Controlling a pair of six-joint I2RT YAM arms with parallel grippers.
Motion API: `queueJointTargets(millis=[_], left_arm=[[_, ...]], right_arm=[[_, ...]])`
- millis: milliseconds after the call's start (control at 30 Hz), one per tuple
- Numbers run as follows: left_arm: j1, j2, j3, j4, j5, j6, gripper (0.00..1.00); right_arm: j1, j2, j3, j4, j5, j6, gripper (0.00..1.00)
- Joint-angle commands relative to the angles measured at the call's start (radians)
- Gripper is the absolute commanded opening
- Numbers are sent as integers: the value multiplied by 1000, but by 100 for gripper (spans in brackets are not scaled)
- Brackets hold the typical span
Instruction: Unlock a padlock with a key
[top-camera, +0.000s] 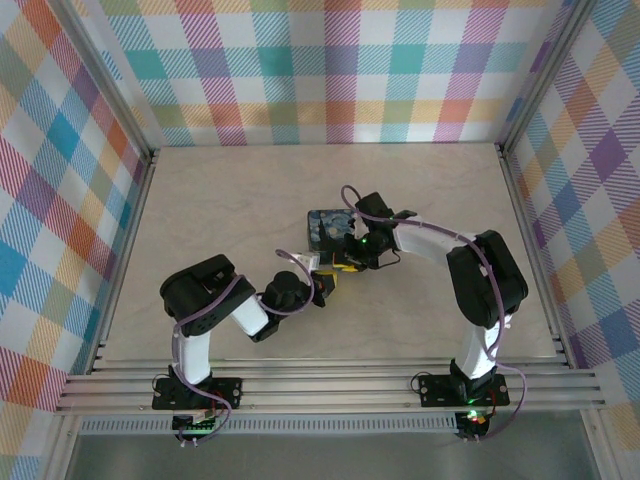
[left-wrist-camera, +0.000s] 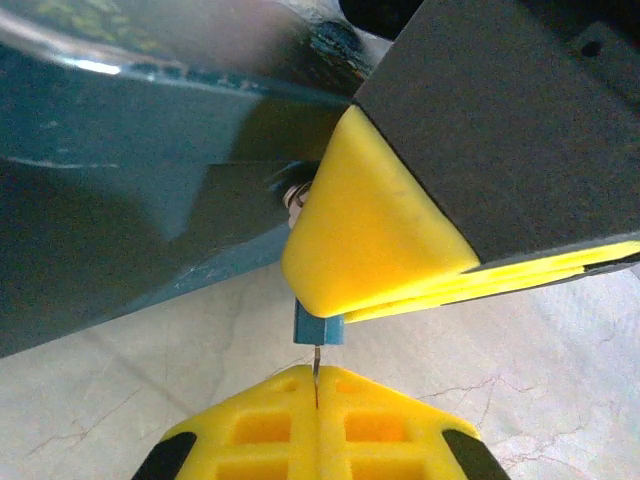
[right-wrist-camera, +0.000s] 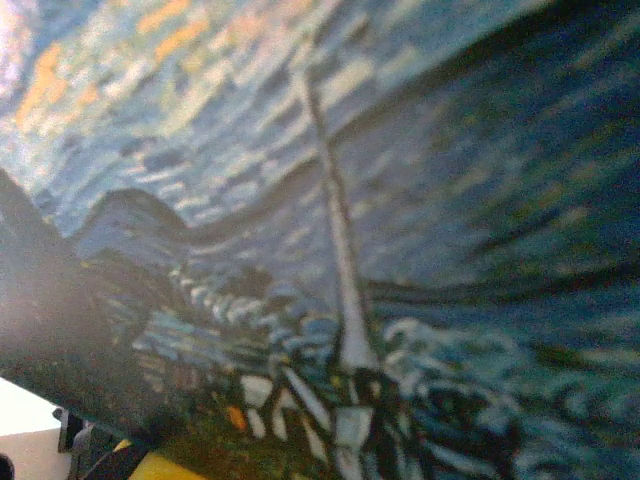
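Observation:
A box (top-camera: 325, 226) lies near the table's middle, its night-sky painted top blurred and very close in the right wrist view (right-wrist-camera: 350, 200). In the left wrist view the box's dark teal side (left-wrist-camera: 130, 200) is at upper left. My right gripper (top-camera: 349, 261) is at the box's near edge, its yellow fingers (left-wrist-camera: 370, 235) around the small blue padlock. My left gripper (left-wrist-camera: 316, 380) is shut on the key (left-wrist-camera: 318, 335), a thin metal blade pinched between the pads. The padlock's small blue body shows just under the right finger. In the top view the left gripper (top-camera: 326, 280) meets the right one.
The pale marbled tabletop (top-camera: 230, 200) is fenced by metal rails and checked cloth walls (top-camera: 330, 70). Both arm bases sit on the near rail (top-camera: 330, 385). The two grippers crowd the box's near side.

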Motion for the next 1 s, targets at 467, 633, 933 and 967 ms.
queueJointTargets(millis=[467,633,933,967], left_arm=[[-50,36,-14,0,-83,-15,0],[-50,37,-13,0,-84,-15,0],[-50,-10,-8,-53,-75,-11,0],[-50,-20,-2,-74,-65,-5,0]], right_arm=[[9,23,-3,-165,-79,48,46],[9,-20,-8,-160,-52,58,50],[9,-180,-162,79,21,146,44],[9,-194,-204,152,18,174,44]])
